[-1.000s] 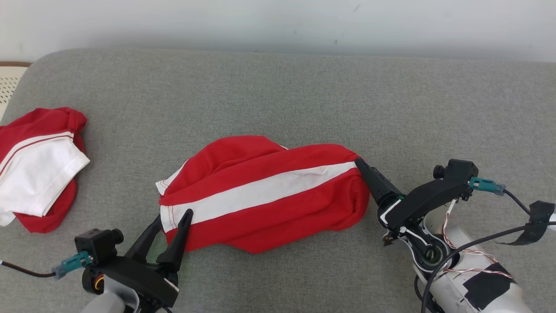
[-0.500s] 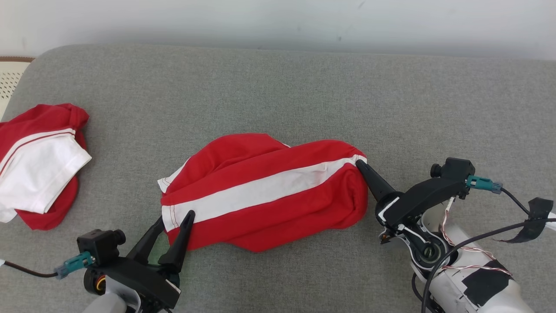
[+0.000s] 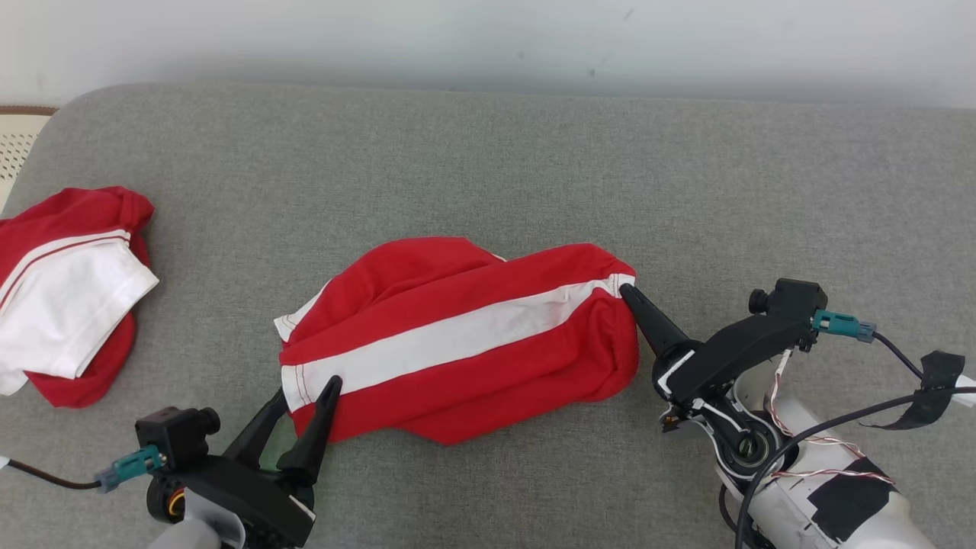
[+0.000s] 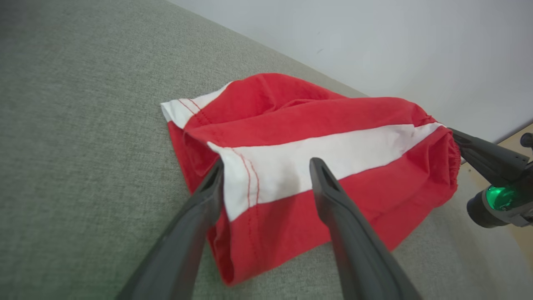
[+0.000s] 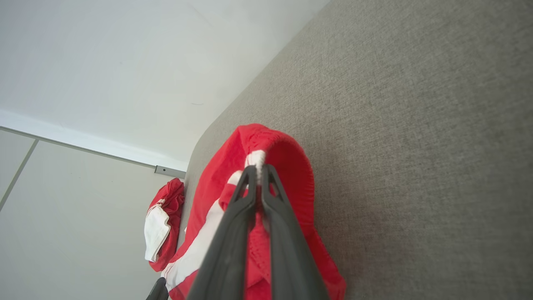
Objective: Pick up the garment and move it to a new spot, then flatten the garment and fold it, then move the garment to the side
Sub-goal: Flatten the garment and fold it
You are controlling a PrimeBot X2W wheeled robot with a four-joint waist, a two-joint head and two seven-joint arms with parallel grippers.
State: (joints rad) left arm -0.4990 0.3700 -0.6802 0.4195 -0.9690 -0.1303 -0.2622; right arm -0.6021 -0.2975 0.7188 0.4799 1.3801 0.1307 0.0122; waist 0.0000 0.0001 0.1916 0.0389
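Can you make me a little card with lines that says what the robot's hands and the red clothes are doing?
surface: grey cushion
middle garment: red with a white stripe, lying crumpled
right gripper: shut on the middle garment's right end
left gripper: open, at the middle garment's left corner, not closed on it
other garment: red and white, bunched at the far left

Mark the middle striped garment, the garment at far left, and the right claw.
middle striped garment (image 3: 457,335): head view, on its white stripe.
far-left garment (image 3: 69,313): head view, on its white panel.
right claw (image 3: 627,290): head view, shut fingertips pinching the garment's edge.
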